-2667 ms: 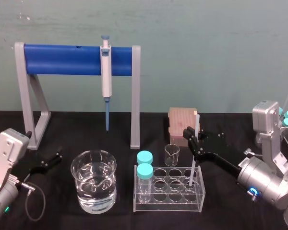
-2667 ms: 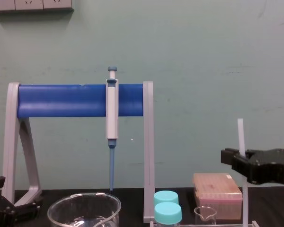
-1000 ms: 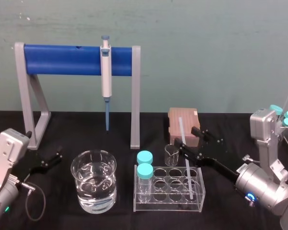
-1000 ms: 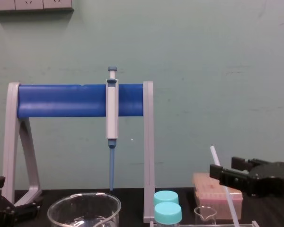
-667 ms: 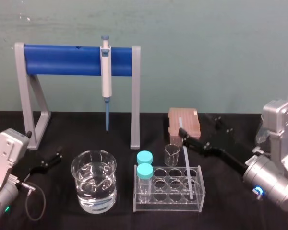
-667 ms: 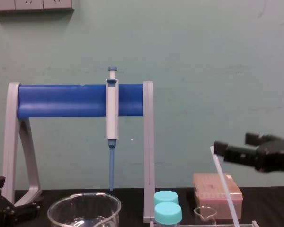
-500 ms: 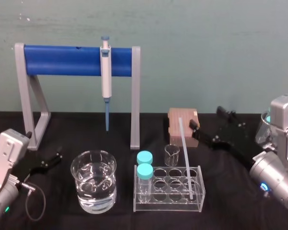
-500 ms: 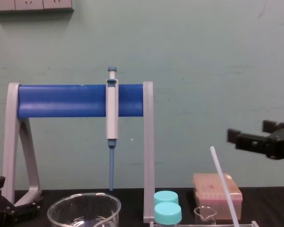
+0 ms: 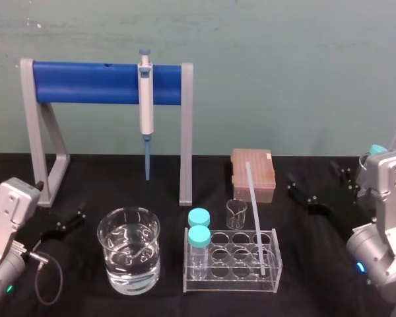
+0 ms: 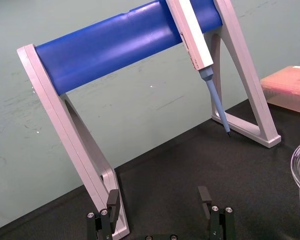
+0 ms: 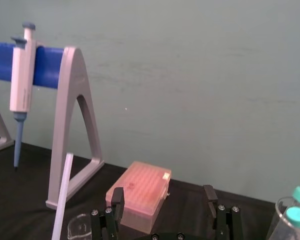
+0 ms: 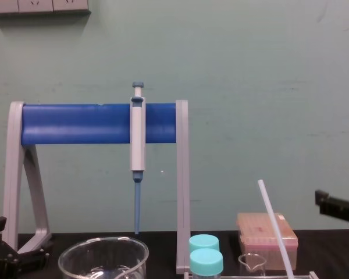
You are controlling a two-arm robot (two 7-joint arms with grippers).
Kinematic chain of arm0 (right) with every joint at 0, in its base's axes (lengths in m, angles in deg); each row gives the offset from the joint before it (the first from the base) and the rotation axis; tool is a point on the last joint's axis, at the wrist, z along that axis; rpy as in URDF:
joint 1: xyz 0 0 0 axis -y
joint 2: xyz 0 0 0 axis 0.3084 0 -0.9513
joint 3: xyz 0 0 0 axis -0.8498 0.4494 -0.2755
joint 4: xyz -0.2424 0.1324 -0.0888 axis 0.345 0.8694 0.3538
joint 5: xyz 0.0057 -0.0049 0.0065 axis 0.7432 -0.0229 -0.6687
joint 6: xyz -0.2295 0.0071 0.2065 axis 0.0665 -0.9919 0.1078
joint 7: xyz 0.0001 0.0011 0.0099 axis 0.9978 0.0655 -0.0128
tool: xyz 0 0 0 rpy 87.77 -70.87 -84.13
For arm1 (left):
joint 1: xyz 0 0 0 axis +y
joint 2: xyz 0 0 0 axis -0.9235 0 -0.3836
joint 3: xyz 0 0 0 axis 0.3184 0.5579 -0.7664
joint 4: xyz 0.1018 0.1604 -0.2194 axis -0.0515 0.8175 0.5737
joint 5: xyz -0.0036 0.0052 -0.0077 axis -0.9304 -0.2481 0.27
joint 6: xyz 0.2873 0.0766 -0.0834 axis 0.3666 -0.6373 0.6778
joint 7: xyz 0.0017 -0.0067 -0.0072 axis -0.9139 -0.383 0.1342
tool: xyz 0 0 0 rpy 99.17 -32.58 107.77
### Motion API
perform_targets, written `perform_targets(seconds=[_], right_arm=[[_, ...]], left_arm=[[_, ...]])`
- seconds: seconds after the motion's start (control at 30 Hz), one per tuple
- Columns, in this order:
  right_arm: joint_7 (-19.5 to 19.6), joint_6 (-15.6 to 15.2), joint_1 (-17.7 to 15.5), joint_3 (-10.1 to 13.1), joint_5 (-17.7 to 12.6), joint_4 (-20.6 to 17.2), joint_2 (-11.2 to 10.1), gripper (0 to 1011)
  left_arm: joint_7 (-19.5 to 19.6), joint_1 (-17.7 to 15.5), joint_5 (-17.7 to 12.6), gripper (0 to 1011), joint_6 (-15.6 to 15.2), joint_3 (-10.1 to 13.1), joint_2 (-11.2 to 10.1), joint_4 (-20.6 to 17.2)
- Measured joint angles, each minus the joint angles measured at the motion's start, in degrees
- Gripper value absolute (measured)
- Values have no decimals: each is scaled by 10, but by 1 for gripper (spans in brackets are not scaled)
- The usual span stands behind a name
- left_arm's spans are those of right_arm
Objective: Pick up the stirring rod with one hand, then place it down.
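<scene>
Both apart: left claw point(image 10: 158, 196), right claw point(image 11: 163, 192); head view: stirring rod point(image 9: 255, 214) leans in rack point(image 9: 224, 285).

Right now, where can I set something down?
Bare table: between the legs of the pipette stand, and from its right leg to the tip box. Crowded: water beaker, tube rack holding the stirring rod, small beaker; right gripper open beside them, left gripper by the water beaker.

Translucent white stirring rod point(image 9: 255, 218), tilted in rack point(image 9: 232, 231)
</scene>
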Motion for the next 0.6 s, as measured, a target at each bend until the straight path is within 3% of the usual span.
perform_targets(seconds=[0.23, 0.6], right_arm=[[-1, 16, 9, -2, 13, 45, 22, 1000], [-1, 17, 10, -2, 14, 46, 22, 1000]], left_arm=[[0, 0, 0, 1005, 0, 0, 0, 0], [0, 0, 0, 1005, 0, 0, 0, 0]])
